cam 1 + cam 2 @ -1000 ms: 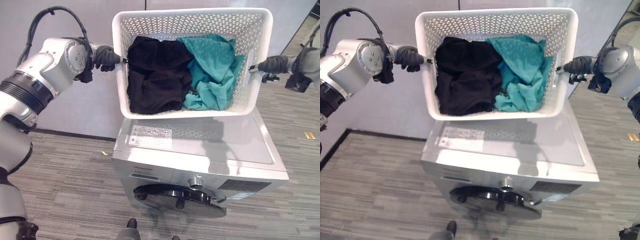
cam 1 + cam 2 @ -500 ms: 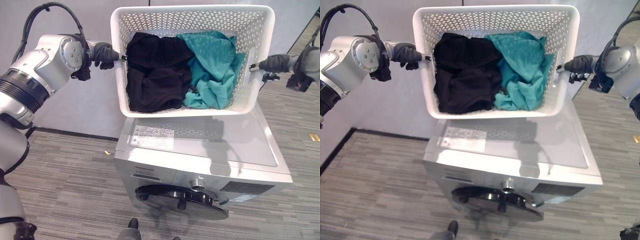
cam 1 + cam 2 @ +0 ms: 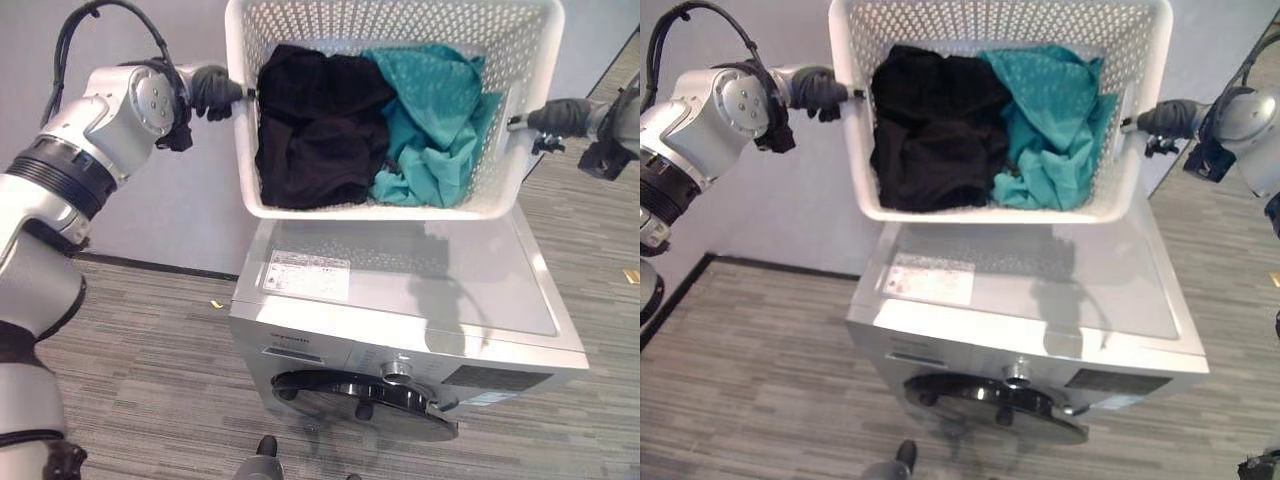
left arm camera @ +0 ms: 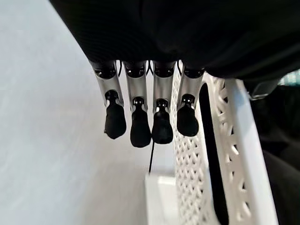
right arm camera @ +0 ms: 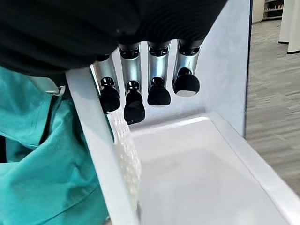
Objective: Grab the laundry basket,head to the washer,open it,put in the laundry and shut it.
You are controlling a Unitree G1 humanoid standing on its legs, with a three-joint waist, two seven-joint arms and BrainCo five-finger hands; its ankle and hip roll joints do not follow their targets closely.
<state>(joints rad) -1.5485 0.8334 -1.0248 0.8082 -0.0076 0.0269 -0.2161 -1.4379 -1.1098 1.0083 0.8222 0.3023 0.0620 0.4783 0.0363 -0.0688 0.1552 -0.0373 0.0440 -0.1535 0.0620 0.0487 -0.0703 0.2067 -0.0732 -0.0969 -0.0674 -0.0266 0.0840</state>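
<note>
Basket (image 3: 300,205) w/ black (image 3: 315,125) & teal clothes (image 3: 435,120) is held above the washer (image 3: 400,300), door ajar. Left hand (image 3: 212,90) & right hand (image 3: 552,116) are clamped on its side rims.

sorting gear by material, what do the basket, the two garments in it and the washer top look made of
Basket: likely white moulded plastic, with perforated rigid walls. Black garment: soft matte fabric, crumpled in folds. Teal garment: thin textured cloth, possibly synthetic. Washer top: smooth silver-grey panel, painted metal or plastic; it faintly reflects the basket.
</note>
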